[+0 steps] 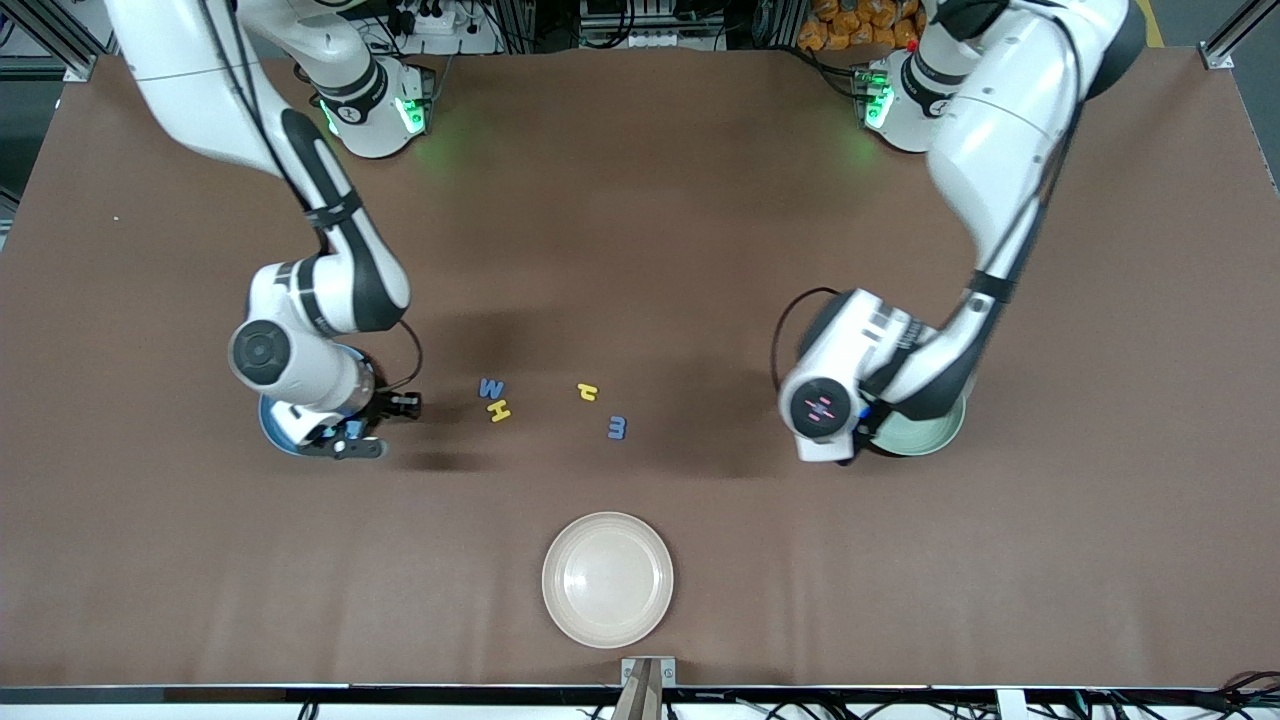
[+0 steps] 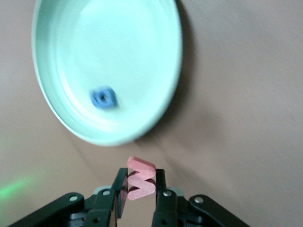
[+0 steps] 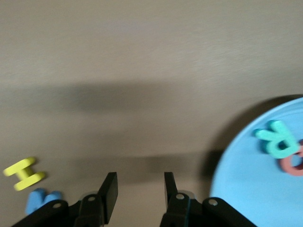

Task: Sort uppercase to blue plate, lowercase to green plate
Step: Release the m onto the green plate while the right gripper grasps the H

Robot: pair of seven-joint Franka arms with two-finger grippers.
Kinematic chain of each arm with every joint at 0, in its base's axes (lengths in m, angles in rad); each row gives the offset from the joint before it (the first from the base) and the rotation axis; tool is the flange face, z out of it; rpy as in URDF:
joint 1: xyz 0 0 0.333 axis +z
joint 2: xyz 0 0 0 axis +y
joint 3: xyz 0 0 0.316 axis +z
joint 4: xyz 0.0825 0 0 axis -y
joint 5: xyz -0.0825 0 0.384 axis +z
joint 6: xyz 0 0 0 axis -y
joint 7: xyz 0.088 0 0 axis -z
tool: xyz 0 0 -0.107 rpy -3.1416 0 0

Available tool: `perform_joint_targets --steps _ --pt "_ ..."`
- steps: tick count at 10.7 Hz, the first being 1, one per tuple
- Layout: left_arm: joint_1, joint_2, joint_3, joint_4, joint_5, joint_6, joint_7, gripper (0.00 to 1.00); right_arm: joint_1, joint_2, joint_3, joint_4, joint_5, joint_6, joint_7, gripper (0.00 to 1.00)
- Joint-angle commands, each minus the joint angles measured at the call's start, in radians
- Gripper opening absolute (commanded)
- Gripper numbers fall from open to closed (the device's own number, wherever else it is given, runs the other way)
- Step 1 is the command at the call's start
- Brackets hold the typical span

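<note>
Left wrist view gives what the front view hides: the left tool (image 2: 140,185) pinches the red w (image 2: 140,182) just off the green plate's (image 2: 156,113) rim, a blue g (image 2: 103,98) lying inside. Right wrist view: the right tool (image 3: 138,191) gapes, holding nothing, beside the blue plate (image 3: 236,189), where teal R (image 3: 279,138) touches red Q (image 3: 294,164). On the open bench (image 1: 640,250), blue W (image 1: 491,388) touches yellow H (image 1: 499,410); yellow h (image 1: 588,392) and blue m (image 1: 617,427) sit apart.

Right tool (image 1: 352,432) over blue plate (image 1: 272,425), left arm's wrist covering green plate (image 1: 935,436)
</note>
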Motion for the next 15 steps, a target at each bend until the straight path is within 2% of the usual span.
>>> perform_joint_targets --steps 1,4,5,6,10,15 --pt "0.084 -0.035 -0.010 -0.022 -0.019 -0.066 0.106 0.00 0.078 -0.059 -0.002 -0.041 0.019 0.026 0.030 0.48" --pt "0.147 -0.055 -0.010 -0.022 -0.019 -0.135 0.217 0.00 0.147 -0.050 0.013 -0.038 0.019 0.110 0.039 0.53" --pt "0.153 -0.061 -0.010 -0.022 -0.019 -0.154 0.241 0.32 0.161 -0.040 0.016 -0.038 0.019 0.141 0.038 0.54" --pt "0.151 -0.060 -0.008 -0.024 -0.014 -0.154 0.243 0.99 0.178 -0.028 0.016 -0.038 0.017 0.165 0.031 0.55" --pt "0.133 -0.048 -0.008 -0.016 -0.011 -0.143 0.228 1.00 0.221 0.033 0.015 -0.041 -0.012 0.258 0.019 0.55" --pt "0.093 -0.049 -0.008 -0.015 -0.013 0.067 0.220 1.00 0.213 0.062 0.014 -0.039 -0.164 0.279 0.021 0.54"
